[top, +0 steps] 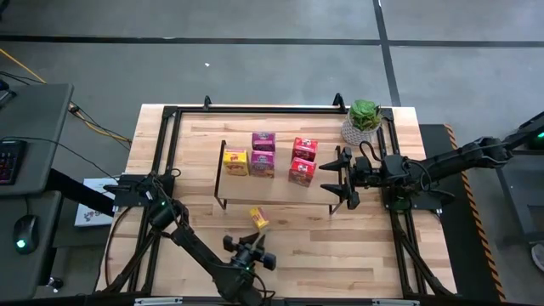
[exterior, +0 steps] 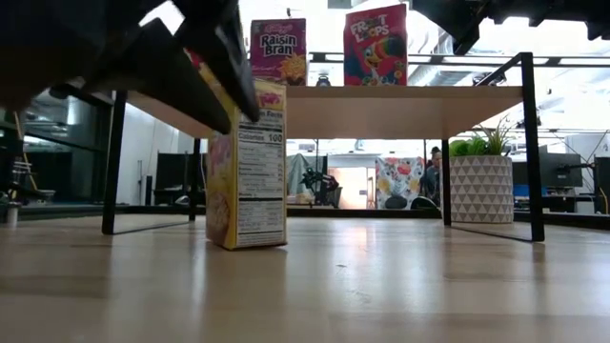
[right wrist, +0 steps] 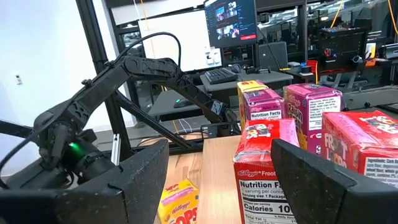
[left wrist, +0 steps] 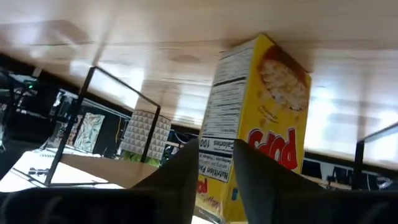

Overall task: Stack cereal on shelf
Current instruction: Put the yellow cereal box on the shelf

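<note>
Six cereal boxes can be counted from above: two yellow, two pink, two red. Five stand on the shelf [top: 276, 174]. One yellow box [top: 235, 162] and two pink boxes [top: 263, 153] sit toward the end far from the right gripper [top: 338, 178], and two red boxes [top: 303, 161] sit just in front of its jaws. The low view cuts this count down, showing only one pink and one red box on the shelf, with the rest hidden behind them or behind the dark arm.

The sixth, a yellow box [top: 257, 218], stands upright on the bench [top: 340, 246] in front of the shelf. The left gripper [top: 246, 250] is right in front of it. Its jaws stand slightly apart with the box just beyond their tips; whether they touch it cannot be told, since the fingers [left wrist: 180, 180] cover part of the box's upper end.

The right gripper hovers at the shelf's end with its jaws wide apart and empty. A potted plant [top: 364, 119] stands beside that arm.
</note>
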`<state>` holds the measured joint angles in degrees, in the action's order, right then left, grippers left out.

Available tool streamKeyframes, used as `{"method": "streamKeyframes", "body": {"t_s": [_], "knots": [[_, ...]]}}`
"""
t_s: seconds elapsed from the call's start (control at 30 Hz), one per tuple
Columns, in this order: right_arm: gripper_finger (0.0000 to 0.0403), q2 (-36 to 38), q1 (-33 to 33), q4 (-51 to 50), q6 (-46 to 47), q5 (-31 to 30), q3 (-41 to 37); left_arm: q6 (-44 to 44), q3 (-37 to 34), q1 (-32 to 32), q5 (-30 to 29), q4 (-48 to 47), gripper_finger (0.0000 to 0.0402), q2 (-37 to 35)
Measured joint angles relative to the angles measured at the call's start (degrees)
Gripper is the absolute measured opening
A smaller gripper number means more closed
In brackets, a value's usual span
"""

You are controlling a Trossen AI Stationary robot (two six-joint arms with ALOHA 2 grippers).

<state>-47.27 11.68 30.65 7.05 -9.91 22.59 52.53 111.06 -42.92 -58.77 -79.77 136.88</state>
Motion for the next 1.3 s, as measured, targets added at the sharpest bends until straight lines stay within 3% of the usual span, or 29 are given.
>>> {"method": "streamKeyframes", "body": {"t_s": [0.47, 0.9, 1.0, 1.3], "knots": [[0.0275, 0.0, 0.0, 0.0, 0.0, 0.0, 0.0, -10.0, 4.3, -0.8, 1.4, 0.4, 0.0168, 0.0], [0.0275, 0.0, 0.0, 0.0, 0.0, 0.0, 0.0, -12.2, 4.3, -3.0, 1.3, -0.1, 0.0172, 0.0], [0.0275, 0.0, 0.0, 0.0, 0.0, 0.0, 0.0, -16.6, 4.3, -3.0, 1.5, -0.7, 0.0172, -0.1], [0.0275, 0.0, 0.0, 0.2, 0.4, 0.0, 0.0, -35.6, 4.3, -2.9, 14.9, -4.0, 0.0172, -6.1]]}}
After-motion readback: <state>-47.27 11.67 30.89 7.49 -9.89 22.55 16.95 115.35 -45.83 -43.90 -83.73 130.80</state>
